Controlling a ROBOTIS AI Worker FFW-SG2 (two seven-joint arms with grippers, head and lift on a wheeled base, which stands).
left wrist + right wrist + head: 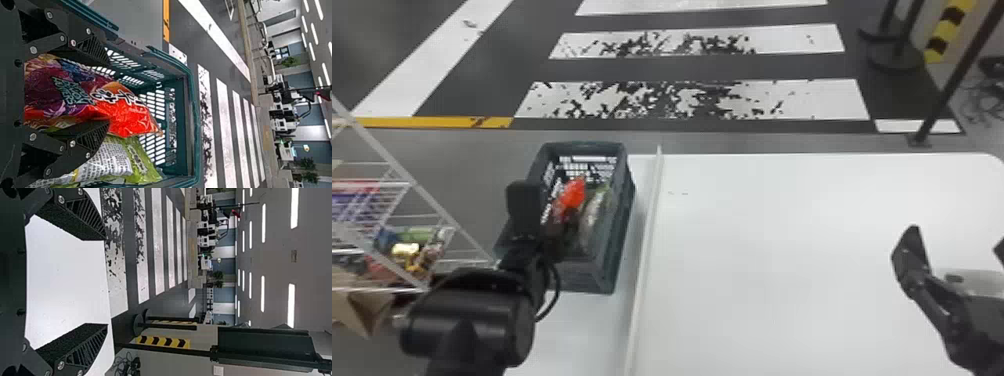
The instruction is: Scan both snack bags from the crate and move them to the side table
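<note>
Now, with fingers apart, the left end effector is straddling the red snack bag inside the crate, centre-left of the frame; good gripping is needing even closing, without pinching the green bag.

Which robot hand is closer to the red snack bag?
The left gripper, at the crate with its fingers either side of the bag; the right gripper is over the white table.

head view high, facing forward-down, left wrist view close at crate, right wrist view outward, all sharing floor stripes
</note>
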